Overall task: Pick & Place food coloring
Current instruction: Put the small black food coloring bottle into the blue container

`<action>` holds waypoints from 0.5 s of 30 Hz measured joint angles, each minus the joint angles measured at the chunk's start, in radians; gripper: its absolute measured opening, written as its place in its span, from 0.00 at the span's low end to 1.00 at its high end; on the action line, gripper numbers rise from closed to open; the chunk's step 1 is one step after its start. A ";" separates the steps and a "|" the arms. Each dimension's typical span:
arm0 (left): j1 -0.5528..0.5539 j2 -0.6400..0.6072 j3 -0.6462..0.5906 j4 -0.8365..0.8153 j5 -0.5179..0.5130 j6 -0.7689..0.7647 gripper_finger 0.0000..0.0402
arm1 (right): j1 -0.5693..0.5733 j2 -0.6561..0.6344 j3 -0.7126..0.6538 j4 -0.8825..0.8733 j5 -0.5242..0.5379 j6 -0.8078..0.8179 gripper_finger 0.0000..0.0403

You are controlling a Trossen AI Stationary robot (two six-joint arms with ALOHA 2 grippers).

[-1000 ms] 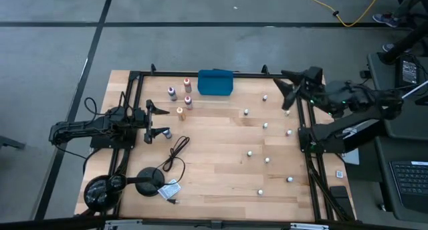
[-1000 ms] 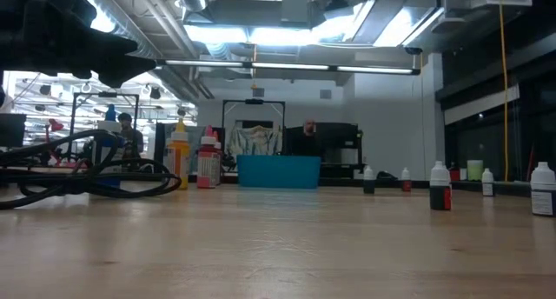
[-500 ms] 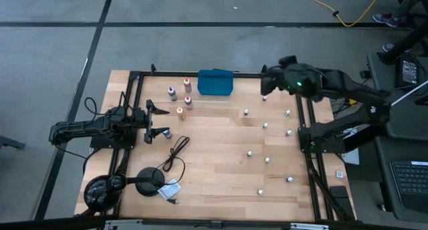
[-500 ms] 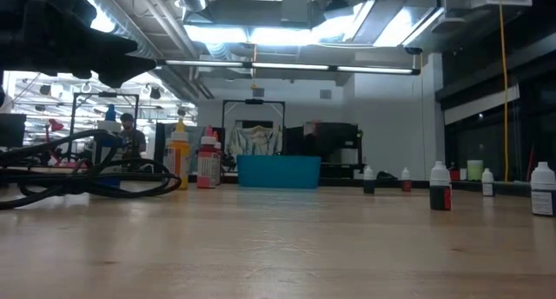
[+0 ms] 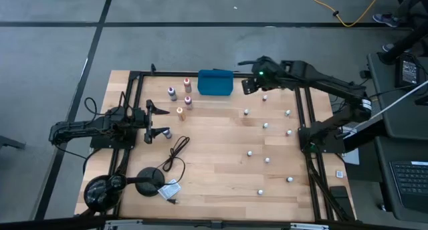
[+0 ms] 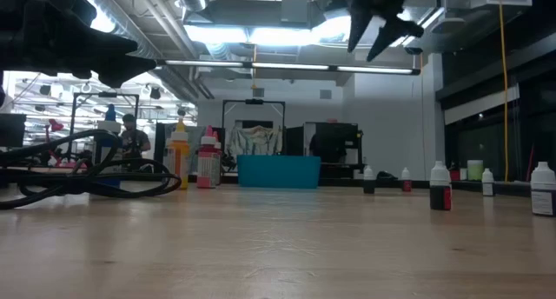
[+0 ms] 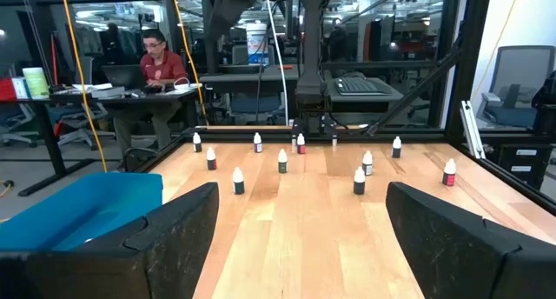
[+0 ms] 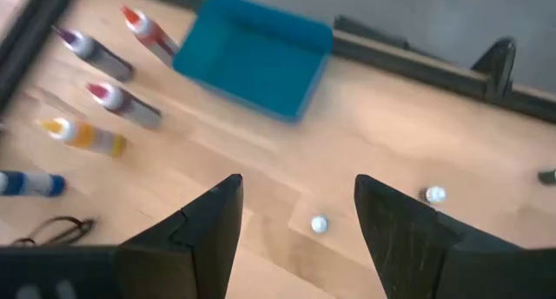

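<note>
The food coloring stands on the wooden table: several small white-capped bottles (image 5: 265,126) are scattered over the right half, and several larger coloured ones (image 5: 179,111) stand at the far left next to the teal tray (image 5: 215,83). My right gripper (image 5: 246,83) hangs open, high above the far edge just right of the tray, tipped downward with nothing between its fingers (image 8: 217,221). Below it in the right wrist view are the tray (image 8: 256,56) and two small caps (image 8: 320,223). My left gripper (image 5: 157,120) waits open and level at the table's left side.
A black cable (image 5: 175,153) and a round black stand (image 5: 152,178) lie at the near left. A black frame rail (image 5: 221,73) runs around the table. Beyond the far rail a person sits at a desk (image 7: 161,60).
My right gripper has swung from the table's far right corner leftward along the far edge toward the teal tray, sinking and tipping downward as it went. It now shows at the top of the low view. Its fingers have stayed apart.
</note>
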 joint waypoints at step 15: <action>0.000 0.000 0.000 0.000 0.000 0.000 0.82 | -0.005 0.214 0.000 -0.090 -0.069 -0.069 0.55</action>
